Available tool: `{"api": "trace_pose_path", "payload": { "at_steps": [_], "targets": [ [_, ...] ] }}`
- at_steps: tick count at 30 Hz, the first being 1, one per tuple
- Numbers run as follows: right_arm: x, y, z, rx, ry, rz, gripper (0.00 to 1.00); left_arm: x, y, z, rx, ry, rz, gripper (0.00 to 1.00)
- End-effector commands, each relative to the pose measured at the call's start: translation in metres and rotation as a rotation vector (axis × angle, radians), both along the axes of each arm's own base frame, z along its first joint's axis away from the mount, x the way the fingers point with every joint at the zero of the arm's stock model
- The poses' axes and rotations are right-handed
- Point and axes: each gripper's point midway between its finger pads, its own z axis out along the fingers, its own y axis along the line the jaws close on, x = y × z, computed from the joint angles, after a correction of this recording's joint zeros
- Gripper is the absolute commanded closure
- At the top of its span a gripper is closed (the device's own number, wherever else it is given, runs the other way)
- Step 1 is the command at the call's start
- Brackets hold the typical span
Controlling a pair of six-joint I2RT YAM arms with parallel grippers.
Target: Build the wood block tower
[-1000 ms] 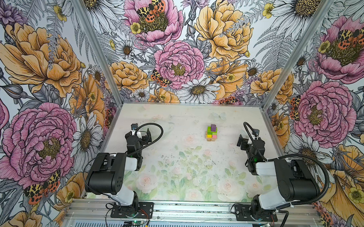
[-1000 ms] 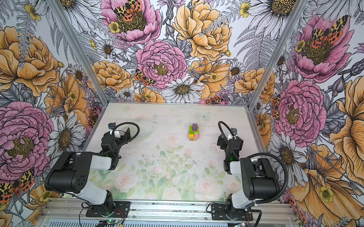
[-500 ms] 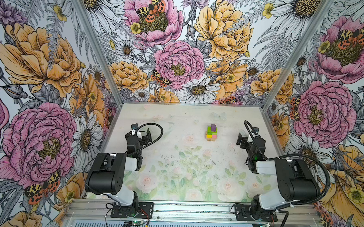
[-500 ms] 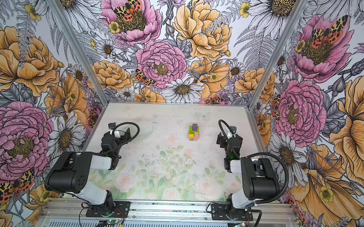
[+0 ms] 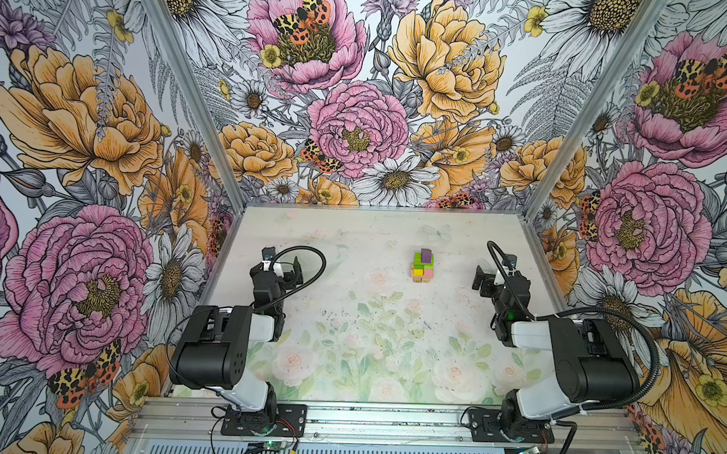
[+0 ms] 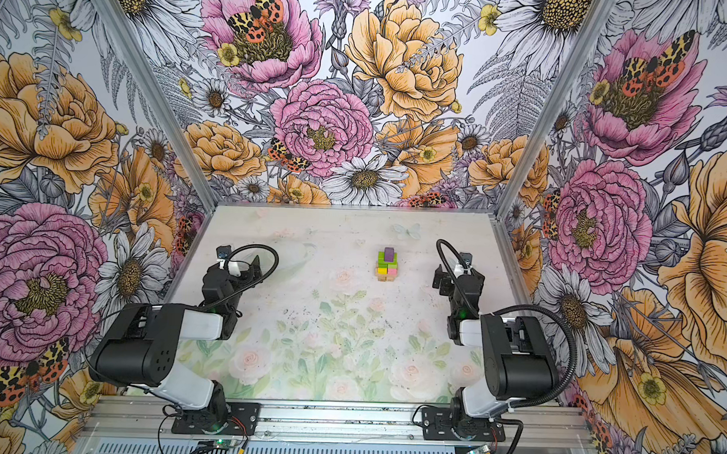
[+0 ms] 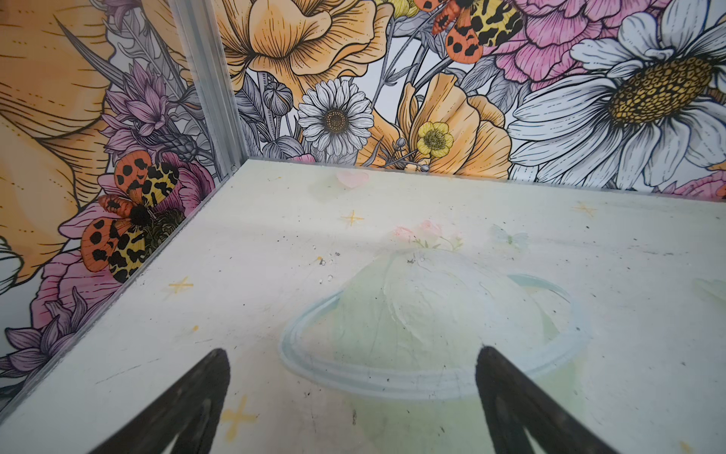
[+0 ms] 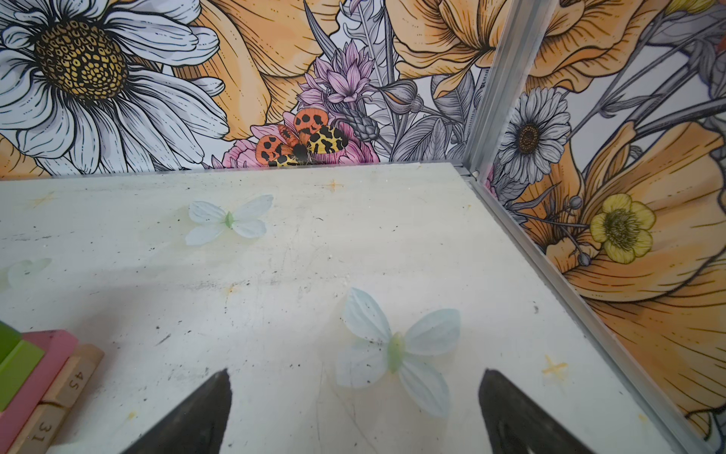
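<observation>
Wood block tower (image 5: pixel 423 265) near right gripper (image 5: pixel 493 276), apart

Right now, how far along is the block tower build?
Done: the wood block tower stands stacked on the table, with the purple peaked piece on top.
In hand: nothing. The left claw and the right claw are both open, empty and apart from the tower.
Left: no loose blocks show on the table in any view, so the build looks complete.

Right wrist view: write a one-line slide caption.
Open right gripper poised over the table, clear of the wood block tower.
</observation>
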Motion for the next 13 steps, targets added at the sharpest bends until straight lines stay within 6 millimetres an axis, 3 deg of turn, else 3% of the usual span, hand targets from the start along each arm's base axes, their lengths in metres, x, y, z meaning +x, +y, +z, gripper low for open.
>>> {"api": "trace_pose_path", "payload": {
  "at_steps": [1,13],
  "targets": [
    [0.003,0.0034,0.0044,-0.005,-0.014,0.013,0.0,0.0019,-0.0013,0.0045,-0.001,-0.011,-0.004,0.01],
    [0.0038,0.0038,0.0041,-0.004,-0.01,0.016,0.0,0.0023,-0.001,0.0052,-0.001,-0.014,-0.004,0.01]
  ]
}}
